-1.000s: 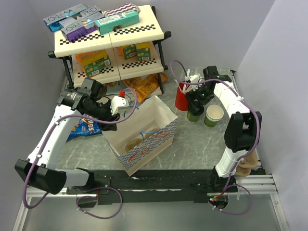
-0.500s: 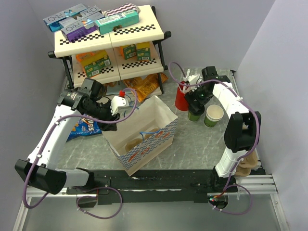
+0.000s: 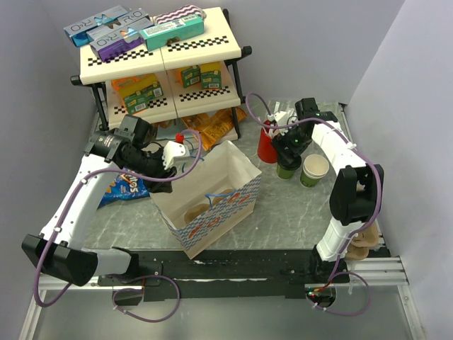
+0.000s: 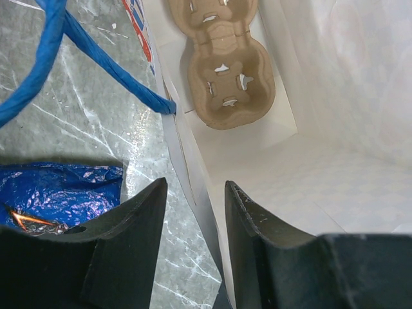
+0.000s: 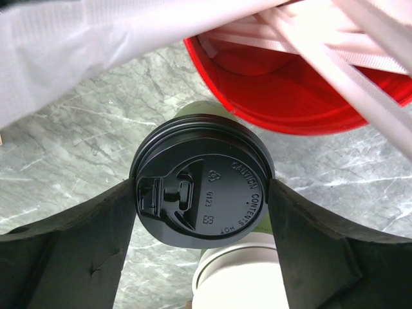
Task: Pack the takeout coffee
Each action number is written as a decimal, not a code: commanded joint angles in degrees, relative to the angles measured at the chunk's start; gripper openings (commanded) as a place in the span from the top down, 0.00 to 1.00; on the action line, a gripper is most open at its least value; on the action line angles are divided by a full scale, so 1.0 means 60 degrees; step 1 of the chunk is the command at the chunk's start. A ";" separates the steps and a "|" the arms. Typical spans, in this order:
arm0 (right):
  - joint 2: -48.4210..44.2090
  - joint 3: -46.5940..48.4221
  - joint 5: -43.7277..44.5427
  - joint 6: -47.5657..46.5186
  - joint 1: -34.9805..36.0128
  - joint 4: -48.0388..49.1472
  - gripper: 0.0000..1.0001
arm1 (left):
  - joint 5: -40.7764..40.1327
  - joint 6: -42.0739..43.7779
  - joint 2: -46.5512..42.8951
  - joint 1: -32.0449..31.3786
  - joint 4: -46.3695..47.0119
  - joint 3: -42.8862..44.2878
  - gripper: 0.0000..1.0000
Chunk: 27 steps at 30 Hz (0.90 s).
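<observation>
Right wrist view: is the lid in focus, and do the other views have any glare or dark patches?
Right wrist: the black lid is sharp, its embossed lettering legible; the white sticks near the lens are soft and bright. Left wrist: the fingers are dark, the inside of the paper bag bright but not blown out, the cup carrier clear. Top external: even light, soft shadows, no blur.

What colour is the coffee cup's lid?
The lid is black; the right wrist view shows it best.
</observation>
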 commanded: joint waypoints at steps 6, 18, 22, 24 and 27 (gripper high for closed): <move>-0.0655 -0.0275 0.0175 -0.0205 0.0089 -0.0274 0.28 | 0.0313 0.0119 -0.0094 -0.0040 -0.0212 -0.0042 0.53; -0.2294 -0.0452 -0.0045 -0.0087 0.0104 -0.1227 0.51 | 0.0415 0.0221 -0.0123 -0.0040 -0.0096 0.0120 0.56; -0.2968 -0.0188 -0.0162 -0.0102 0.0191 -0.1798 1.00 | 0.0372 0.0280 -0.0138 -0.0040 -0.0096 0.0207 0.59; -0.3275 0.0219 -0.0425 -0.0014 0.0206 -0.2134 1.00 | 0.0401 0.0397 -0.0123 -0.0040 -0.0154 0.0280 0.61; -0.3642 0.1431 -0.1230 0.0030 0.0279 -0.2718 1.00 | 0.0518 0.0427 -0.0123 -0.0055 -0.0154 0.0485 0.66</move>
